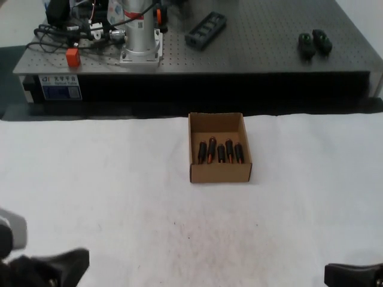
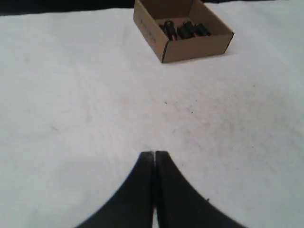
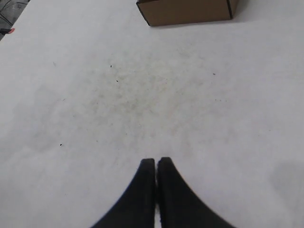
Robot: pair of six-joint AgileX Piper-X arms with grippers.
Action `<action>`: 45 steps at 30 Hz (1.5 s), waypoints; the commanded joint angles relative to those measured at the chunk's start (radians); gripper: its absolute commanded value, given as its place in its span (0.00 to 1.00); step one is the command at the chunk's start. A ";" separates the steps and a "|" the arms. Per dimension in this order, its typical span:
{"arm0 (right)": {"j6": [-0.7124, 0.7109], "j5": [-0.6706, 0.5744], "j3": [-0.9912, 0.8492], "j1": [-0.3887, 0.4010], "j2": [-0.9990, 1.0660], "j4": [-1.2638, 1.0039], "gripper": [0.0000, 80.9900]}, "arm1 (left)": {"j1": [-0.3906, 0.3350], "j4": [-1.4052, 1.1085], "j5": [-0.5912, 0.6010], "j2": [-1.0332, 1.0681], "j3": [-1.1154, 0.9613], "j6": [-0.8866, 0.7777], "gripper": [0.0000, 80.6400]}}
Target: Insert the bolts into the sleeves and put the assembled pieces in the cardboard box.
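Across the high view, the white counter (image 1: 119,197) is being spread from the left edge to the right edge. Wide stretches of it are lying on either side of the cardboard box (image 1: 219,173), which is standing at mid-frame. A dark arm part (image 1: 48,268) is being cropped by the lower left corner and a second arm part (image 1: 353,275) by the lower right corner. Along the top, the counter's far edge is being bounded by a perforated board (image 1: 251,48). From left to right, an orange block (image 1: 72,57), a metal post (image 1: 141,36), a black tray (image 1: 205,28) and two small black parts (image 1: 314,43) are being carried on it.

The left jaws are being held pressed together, fingertips (image 2: 146,164) meeting along a hairline seam, with nothing being pinched. The right jaws are being held the same way, fingertips (image 3: 148,167) meeting and gripping nothing. Whether either pair is touching the counter cannot be told.

Five assembled pieces (image 1: 221,152), black with orange, are lying side by side inside the box. The box is being seen well apart from both pairs of jaws, far beyond their tips.
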 commanded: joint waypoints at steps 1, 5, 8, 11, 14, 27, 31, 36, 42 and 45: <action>-0.007 -0.008 0.000 -0.003 -0.006 -0.010 0.03 | 0.002 -0.010 0.000 -0.007 0.045 -0.011 0.01; -0.007 -0.008 0.000 -0.003 -0.006 -0.011 0.03 | 0.002 -0.010 0.000 -0.007 0.122 -0.011 0.01; -0.007 -0.008 0.000 -0.003 -0.006 -0.011 0.03 | 0.002 -0.010 0.013 -0.007 0.139 -0.056 0.01; -0.007 -0.008 0.000 -0.003 -0.006 -0.011 0.03 | 0.002 -0.018 0.030 -0.007 0.139 -0.060 0.01; -0.007 -0.008 0.000 -0.003 -0.006 -0.011 0.03 | 0.002 -0.016 0.030 -0.007 0.139 -0.060 0.01; -0.007 -0.008 0.005 -0.003 -0.004 0.007 0.03 | 0.002 -0.016 0.030 -0.007 0.139 -0.060 0.01; -0.007 -0.008 0.059 -0.003 -0.004 0.003 0.03 | 0.002 -0.016 0.030 -0.007 0.139 -0.060 0.01; 0.000 -0.008 0.137 0.022 -0.006 -0.051 0.03 | 0.002 -0.016 0.030 -0.007 0.139 -0.060 0.01; 0.033 -0.008 0.199 0.025 -0.006 -0.097 0.03 | 0.002 -0.016 0.030 -0.007 0.139 -0.060 0.01; 0.054 -0.008 0.227 0.025 -0.006 -0.100 0.03 | 0.002 -0.016 0.030 -0.007 0.139 -0.060 0.01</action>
